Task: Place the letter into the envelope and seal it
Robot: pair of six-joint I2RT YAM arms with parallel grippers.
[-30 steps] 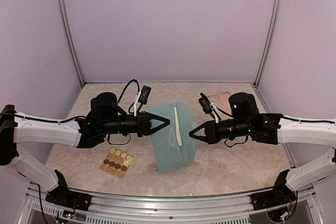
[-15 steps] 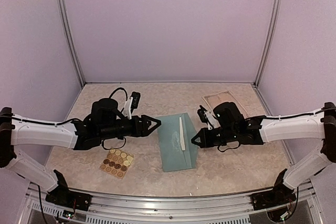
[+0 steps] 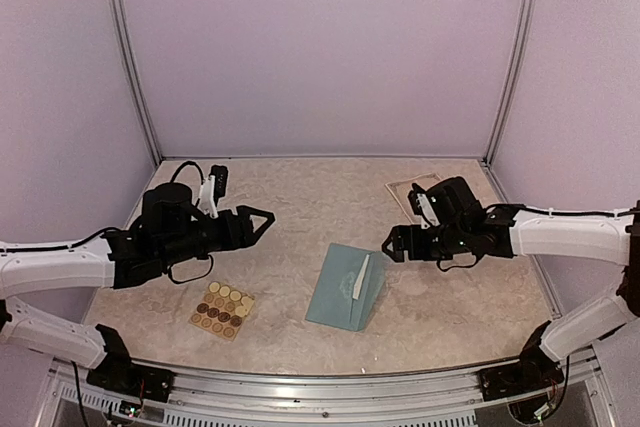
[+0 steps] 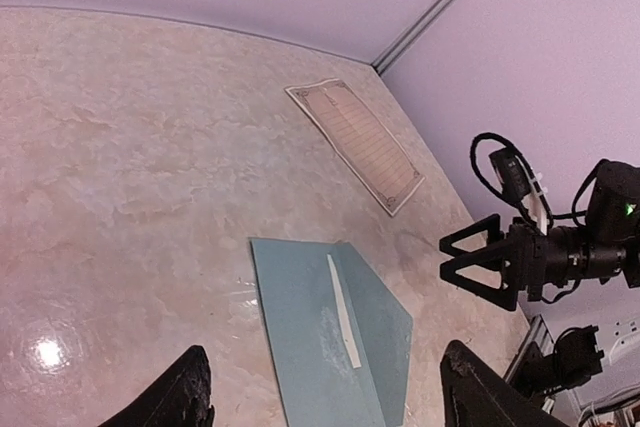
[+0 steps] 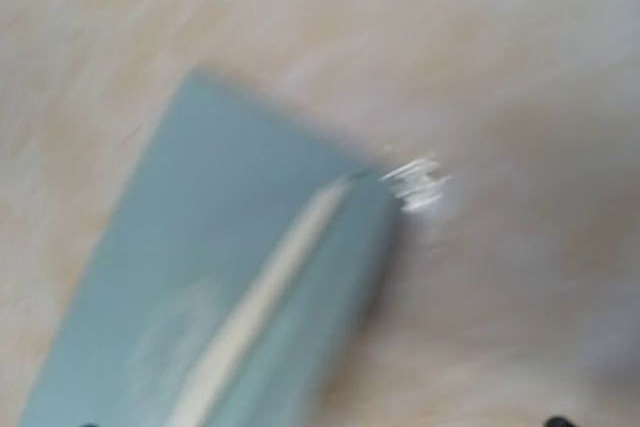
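Observation:
The teal-blue envelope (image 3: 343, 289) lies on the table between the arms, with nothing holding it. Its flap side faces right, and a narrow cream strip (image 3: 360, 276) runs along the fold; I cannot tell whether this is the letter's edge. In the left wrist view the envelope (image 4: 300, 317) lies just ahead of the fingers. My left gripper (image 3: 262, 219) hovers open, left of the envelope and well apart from it. My right gripper (image 3: 392, 244) is open above the envelope's right end. The right wrist view is blurred and shows only the envelope (image 5: 200, 287).
A cream lined sheet with a printed border (image 3: 413, 189) lies at the back right, partly behind the right arm, also seen in the left wrist view (image 4: 355, 145). A tan sheet of round stickers (image 3: 223, 309) lies near the front left. Walls enclose the table.
Both grippers opened and let go of the envelope. The left arm drew back left, the right arm back right. The envelope dropped flat onto the table, nearer the front.

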